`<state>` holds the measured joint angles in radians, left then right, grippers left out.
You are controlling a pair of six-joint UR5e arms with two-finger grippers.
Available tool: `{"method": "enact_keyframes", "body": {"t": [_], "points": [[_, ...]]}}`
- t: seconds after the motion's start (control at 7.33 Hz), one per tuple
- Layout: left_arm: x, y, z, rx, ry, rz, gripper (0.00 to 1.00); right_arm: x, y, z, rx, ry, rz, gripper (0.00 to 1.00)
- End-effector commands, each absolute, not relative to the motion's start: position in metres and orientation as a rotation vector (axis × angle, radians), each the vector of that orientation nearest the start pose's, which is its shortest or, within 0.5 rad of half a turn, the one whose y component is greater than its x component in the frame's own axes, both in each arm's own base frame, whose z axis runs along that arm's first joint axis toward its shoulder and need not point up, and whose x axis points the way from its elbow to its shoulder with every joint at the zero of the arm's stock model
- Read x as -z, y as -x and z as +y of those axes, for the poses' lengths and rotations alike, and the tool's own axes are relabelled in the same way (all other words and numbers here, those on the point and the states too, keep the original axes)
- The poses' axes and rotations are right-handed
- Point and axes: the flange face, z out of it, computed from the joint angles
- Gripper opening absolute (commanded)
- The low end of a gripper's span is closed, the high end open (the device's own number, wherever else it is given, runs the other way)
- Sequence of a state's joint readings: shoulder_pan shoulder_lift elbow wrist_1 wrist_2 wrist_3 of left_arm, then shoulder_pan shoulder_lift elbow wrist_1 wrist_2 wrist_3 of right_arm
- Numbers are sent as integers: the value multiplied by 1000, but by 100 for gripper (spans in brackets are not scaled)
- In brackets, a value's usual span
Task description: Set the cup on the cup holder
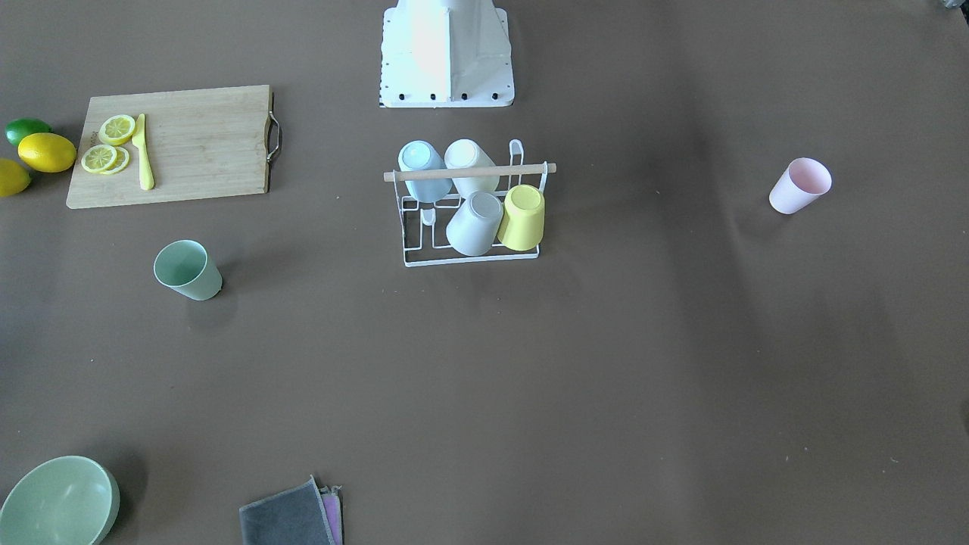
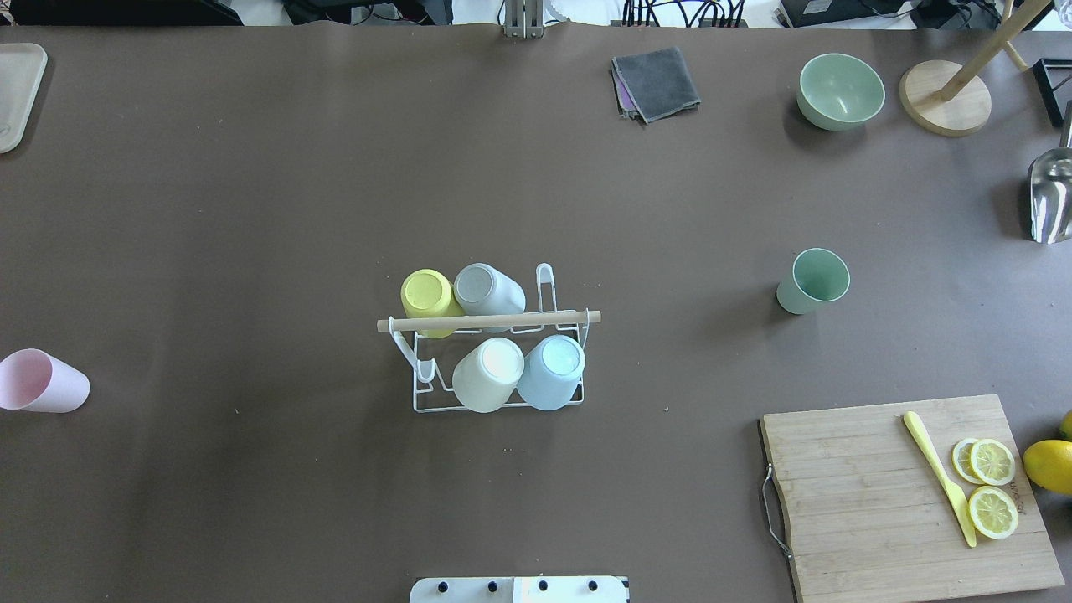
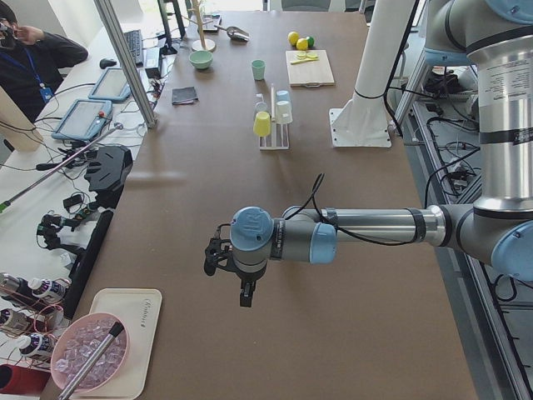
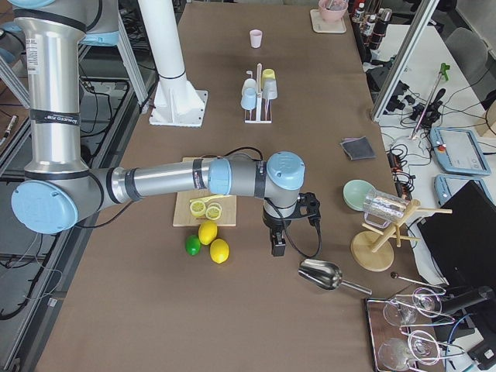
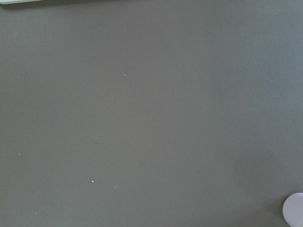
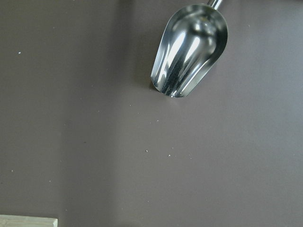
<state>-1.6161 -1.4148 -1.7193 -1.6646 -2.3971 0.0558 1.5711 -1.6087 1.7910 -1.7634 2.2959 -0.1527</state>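
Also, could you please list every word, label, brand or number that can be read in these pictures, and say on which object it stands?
No text can be read with certainty.
Cutting board: a small mark at its edge beside the lemon slices, too small to read.
White tray: a cursive mark, blurred.
Right arm: small print on a black band, too small to read.

Your overhead and front-facing cameras look steeply down from opposite sides, both centred on the cup holder (image 2: 502, 320).
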Motion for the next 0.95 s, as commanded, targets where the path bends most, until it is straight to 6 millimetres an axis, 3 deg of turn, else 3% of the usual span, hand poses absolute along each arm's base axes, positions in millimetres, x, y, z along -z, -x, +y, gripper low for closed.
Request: {"method": "enact_keyframes", "body": {"t": [0.0, 0.82], "points": [[-631, 79, -433, -64, -150, 819, 99, -593, -65, -469, 144, -47, -729, 100], [-595, 67, -444, -108, -200, 930, 99, -606, -69, -449, 135, -29, -751, 100]]}}
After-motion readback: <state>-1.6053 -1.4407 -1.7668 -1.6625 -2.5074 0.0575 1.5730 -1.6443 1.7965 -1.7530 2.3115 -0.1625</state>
